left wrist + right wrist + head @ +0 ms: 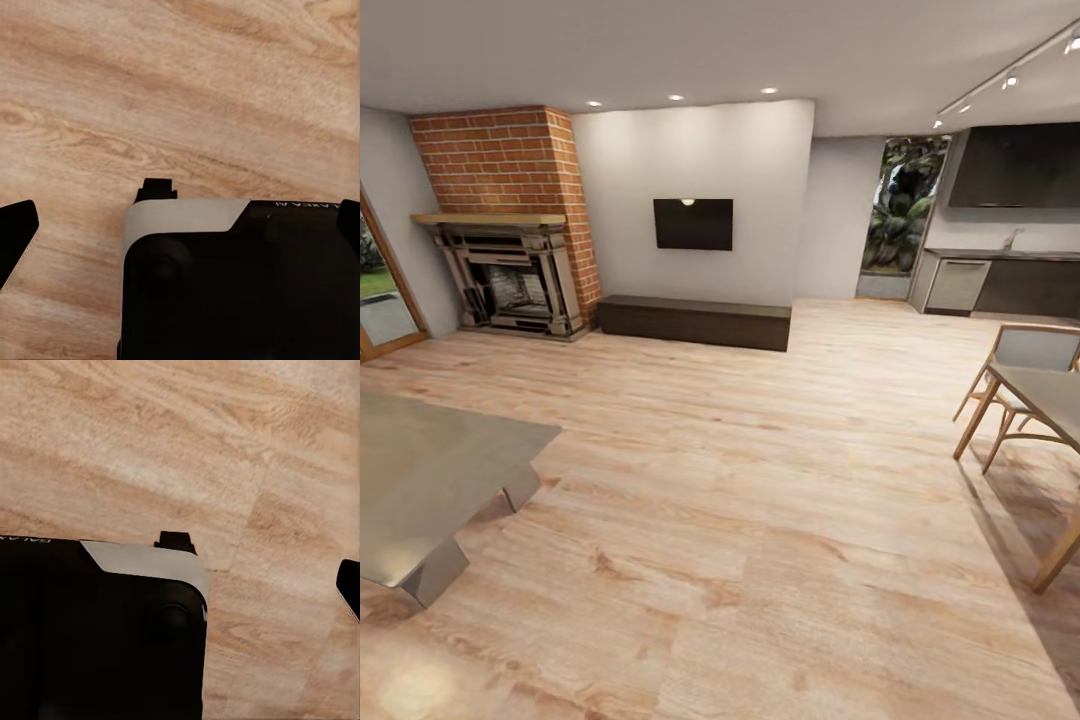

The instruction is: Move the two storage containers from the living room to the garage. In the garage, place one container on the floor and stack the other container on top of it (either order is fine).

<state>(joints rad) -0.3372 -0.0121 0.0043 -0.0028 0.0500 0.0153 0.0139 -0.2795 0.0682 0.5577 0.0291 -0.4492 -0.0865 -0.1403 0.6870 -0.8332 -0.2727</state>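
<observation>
Living room planks (740,520) are seen all over, with a brick fireplace (510,220) at 10 o'clock, a grey table (430,480) at 8 and a chair (1015,385) at 3. Left gripper (180,225) fingers look spread wide; the right gripper's (349,585) spread can't be told tbh.

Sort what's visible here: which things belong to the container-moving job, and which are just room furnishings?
Job-related:
- wood floor of the living room, where the containers start; no container is visible
- left gripper, fingers apart, empty

Just there:
- brick fireplace
- TV
- low cabinet
- glass table
- dining table
- chair
- kitchen counter
</observation>
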